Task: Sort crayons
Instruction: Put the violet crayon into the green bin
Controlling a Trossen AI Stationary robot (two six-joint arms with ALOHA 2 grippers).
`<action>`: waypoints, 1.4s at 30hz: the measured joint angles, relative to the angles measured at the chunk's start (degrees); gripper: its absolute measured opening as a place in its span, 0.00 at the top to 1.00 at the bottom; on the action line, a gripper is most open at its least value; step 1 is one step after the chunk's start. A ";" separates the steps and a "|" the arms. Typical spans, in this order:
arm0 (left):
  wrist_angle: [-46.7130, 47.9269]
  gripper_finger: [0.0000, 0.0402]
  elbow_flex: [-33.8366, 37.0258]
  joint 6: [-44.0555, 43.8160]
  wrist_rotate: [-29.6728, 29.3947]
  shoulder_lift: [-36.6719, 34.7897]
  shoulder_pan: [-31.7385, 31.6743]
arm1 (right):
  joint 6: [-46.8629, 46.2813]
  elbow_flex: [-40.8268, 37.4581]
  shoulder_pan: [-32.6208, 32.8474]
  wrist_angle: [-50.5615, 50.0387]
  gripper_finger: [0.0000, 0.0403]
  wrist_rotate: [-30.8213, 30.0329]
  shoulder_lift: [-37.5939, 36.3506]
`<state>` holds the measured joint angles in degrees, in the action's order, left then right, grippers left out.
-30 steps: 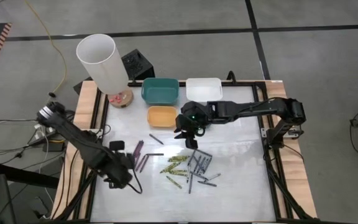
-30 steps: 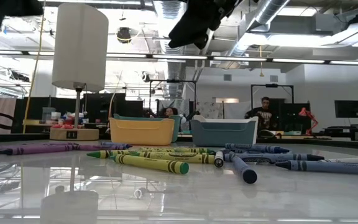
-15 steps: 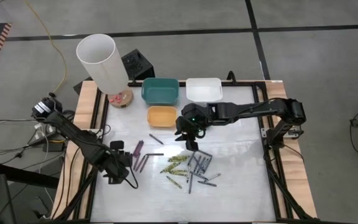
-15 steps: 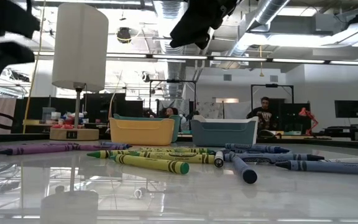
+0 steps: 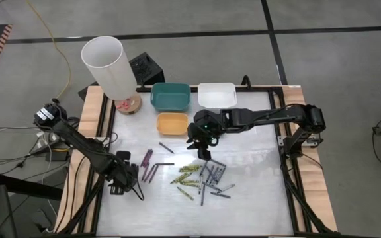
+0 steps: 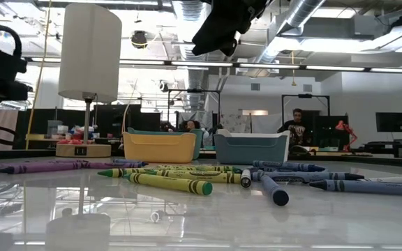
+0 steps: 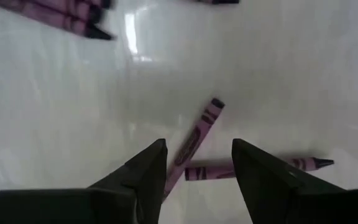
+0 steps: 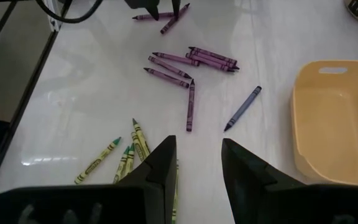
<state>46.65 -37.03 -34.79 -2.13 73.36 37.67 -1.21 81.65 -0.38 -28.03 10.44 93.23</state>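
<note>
Crayons lie loose on the white table. A purple group (image 5: 148,164) is at the middle left, yellow-green ones (image 5: 187,175) are in the middle, and grey and blue ones (image 5: 211,175) are to their right. My left gripper (image 7: 199,146) points down at the near left, open. A single purple crayon (image 7: 202,124) lies on the table below its gap, with a second purple crayon (image 7: 260,168) crossing beside it. My right gripper (image 8: 197,142) hangs open and empty high over the table's middle (image 5: 202,142).
A yellow bin (image 5: 172,122), a teal bin (image 5: 170,96) and a white bin (image 5: 217,94) stand at the far side. A lamp with a white shade (image 5: 111,66) stands at the far left corner. One blue crayon (image 8: 242,109) lies alone near the yellow bin.
My left gripper has come down toward the table at the near left, over the two stray purple crayons, and now shows at the left edge of the low view. The right arm and the crayons have kept still.
</note>
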 joint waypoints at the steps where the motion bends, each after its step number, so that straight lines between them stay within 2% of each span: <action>1: -0.83 0.57 0.60 0.04 0.26 0.00 0.00 | 0.00 0.00 0.00 0.02 0.70 0.00 0.00; 6: -7.05 0.57 4.20 -1.53 1.55 0.00 -0.37 | 0.02 0.00 0.00 0.02 0.70 0.00 0.00; 9: -7.44 0.60 5.16 -3.44 1.87 -0.17 -0.93 | 0.04 0.00 0.00 0.00 0.70 0.00 0.00; 12: -7.07 0.67 5.40 -3.77 2.14 -0.17 -1.14 | 0.06 0.00 0.00 0.00 0.70 0.00 0.00; 19: -7.10 0.96 5.44 -4.83 0.90 -0.11 -1.18 | -0.18 0.00 -0.02 0.00 0.70 0.00 0.00; 25: -8.80 0.96 5.53 -9.65 -0.50 -0.09 -1.16 | -0.28 0.00 -0.02 0.00 0.70 0.00 0.00; 29: -9.27 0.99 4.50 -14.93 -4.49 0.10 -1.09 | -0.33 0.00 -0.02 0.07 0.70 0.00 -0.03; 34: -11.06 0.99 2.39 -20.12 -14.84 -0.21 -1.55 | -0.73 0.00 -0.02 0.68 0.70 -0.05 -0.89; 42: -10.25 0.99 -2.93 -21.49 -25.60 -1.10 -3.57 | -0.90 0.00 -0.02 1.77 0.70 -1.94 -4.25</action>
<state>36.40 -39.96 -56.27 -27.73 72.26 34.10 -2.11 81.65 -0.40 -26.26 8.49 88.99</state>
